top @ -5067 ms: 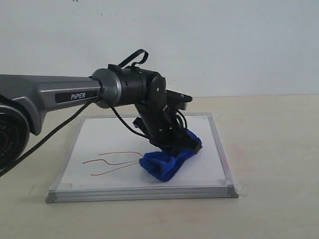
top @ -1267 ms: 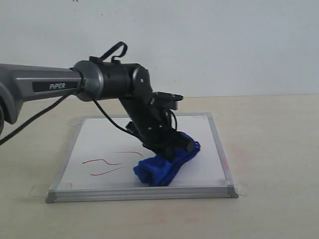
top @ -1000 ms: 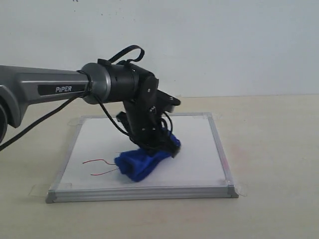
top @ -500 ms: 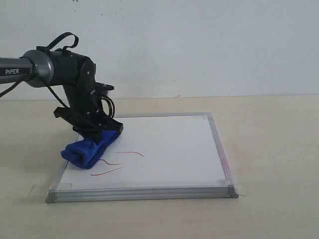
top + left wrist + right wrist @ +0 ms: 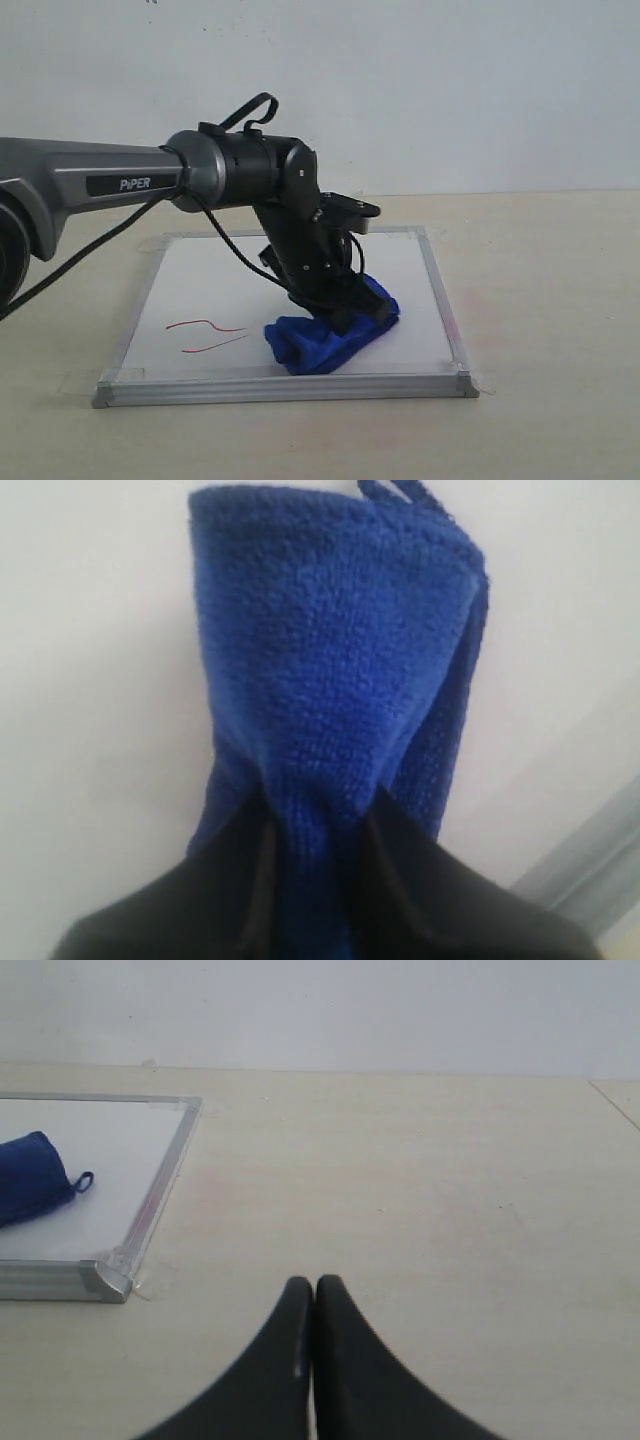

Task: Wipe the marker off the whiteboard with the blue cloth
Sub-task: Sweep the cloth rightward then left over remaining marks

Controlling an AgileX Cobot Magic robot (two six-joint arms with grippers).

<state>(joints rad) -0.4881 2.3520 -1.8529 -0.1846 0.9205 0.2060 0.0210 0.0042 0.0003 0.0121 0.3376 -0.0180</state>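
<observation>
Two red strokes of marker [image 5: 207, 326] are all that is left on the whiteboard [image 5: 200, 275], lying one above the other left of the middle, towards the front edge. Half a second ago a third short stroke curved just to their right, and that one is gone. This fits the travel of the left gripper [image 5: 352, 312], which stood at the board's far left edge then and has swept across to the right front part, dragging the blue cloth [image 5: 320, 345] over that spot. The cloth lies bunched on the board, near the ends of the two strokes but not touching them. In the wrist view the dark jaws are pinched tight on one end of it, with the rest spread against the white surface. The right gripper [image 5: 313, 1300] sits over the table [image 5: 420, 1210] beyond the board's corner, its jaws pressed together on nothing. So the wiping is taking effect but is not finished, and another pass leftwards over the two strokes looks necessary
</observation>
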